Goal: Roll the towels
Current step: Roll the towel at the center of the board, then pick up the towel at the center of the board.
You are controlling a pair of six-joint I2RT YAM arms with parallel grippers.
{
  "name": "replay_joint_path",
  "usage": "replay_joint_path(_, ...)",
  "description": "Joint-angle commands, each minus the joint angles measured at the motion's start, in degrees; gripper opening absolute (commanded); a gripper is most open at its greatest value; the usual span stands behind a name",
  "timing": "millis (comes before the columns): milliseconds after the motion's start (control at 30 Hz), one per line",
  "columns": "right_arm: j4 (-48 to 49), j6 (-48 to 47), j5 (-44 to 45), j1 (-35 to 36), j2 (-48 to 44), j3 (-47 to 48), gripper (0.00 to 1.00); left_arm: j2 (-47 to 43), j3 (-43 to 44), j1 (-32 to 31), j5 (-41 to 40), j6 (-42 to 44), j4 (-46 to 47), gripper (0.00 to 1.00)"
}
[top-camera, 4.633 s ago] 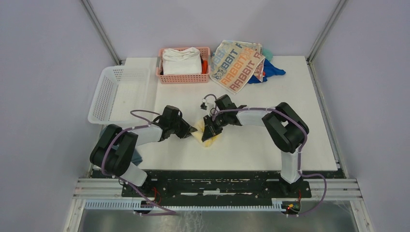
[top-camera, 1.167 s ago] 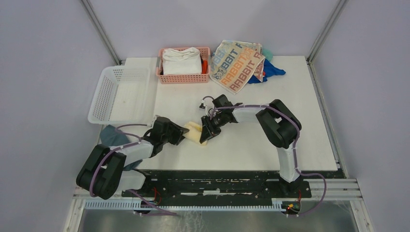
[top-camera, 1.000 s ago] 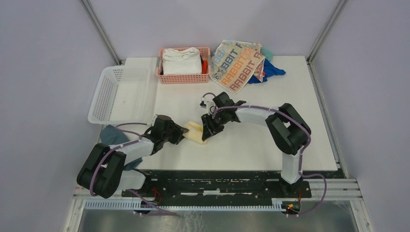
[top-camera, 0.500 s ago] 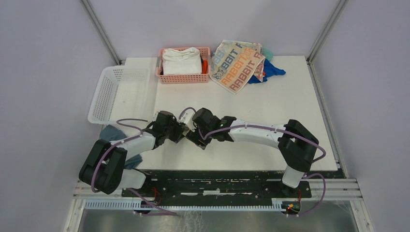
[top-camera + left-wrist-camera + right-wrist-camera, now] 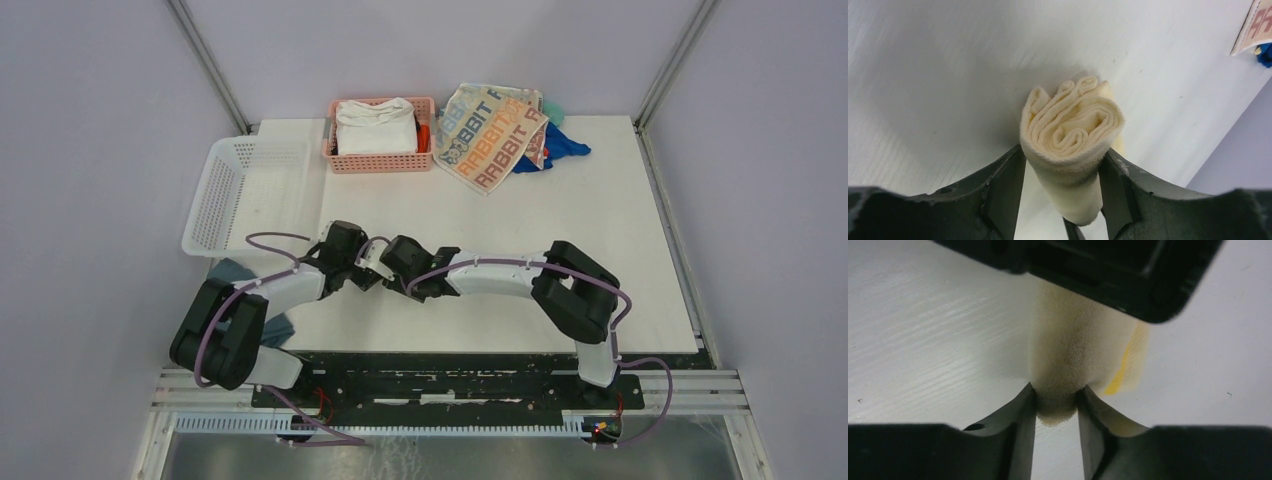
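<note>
Left wrist view: the left pincer (image 5: 1063,157) is clamped on both sides of the rolled yellow towel (image 5: 1073,125), over the white counter (image 5: 923,75). Right wrist view: the right pincer (image 5: 1057,397) pinches one end of the same towel.

White table (image 5: 600,255) with white basket (image 5: 205,215), pink basket (image 5: 380,162), lettered towel (image 5: 490,130), blue cloth (image 5: 570,148)

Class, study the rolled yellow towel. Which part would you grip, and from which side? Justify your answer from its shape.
Probably grip the yellow towel across its rounded sides near one end, coming in along its length, as the left gripper does. Squeezing there presses the spiral layers together, so the roll should hold its shape.
</note>
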Motion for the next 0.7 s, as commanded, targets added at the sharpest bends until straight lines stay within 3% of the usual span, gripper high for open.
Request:
replay_joint_path(0, -3.40, 2.42, -5.48, -1.18, 3.66, 2.04, 0.34, 3.50, 3.28, 0.18, -0.59, 9.16, -4.49, 0.64)
replay_joint_path(133, -5.58, 7.83, -15.27, -4.77, 4.15, 3.08, 0.20, 0.63, 3.51, 0.21, -0.91, 9.57, -2.84, 0.69)
replay_joint_path(467, -4.14, 19.75, -36.62, -11.69, 5.57, 6.03, 0.15, -11.74, -4.48, 0.27, -0.41, 4.83, 3.96, 0.78)
replay_joint_path(667, 2.01, 25.89, -47.50, -14.93, 6.77, 4.91, 0.15, -12.18, -9.91, 0.21, 4.48, 1.69, 14.43, 0.79)
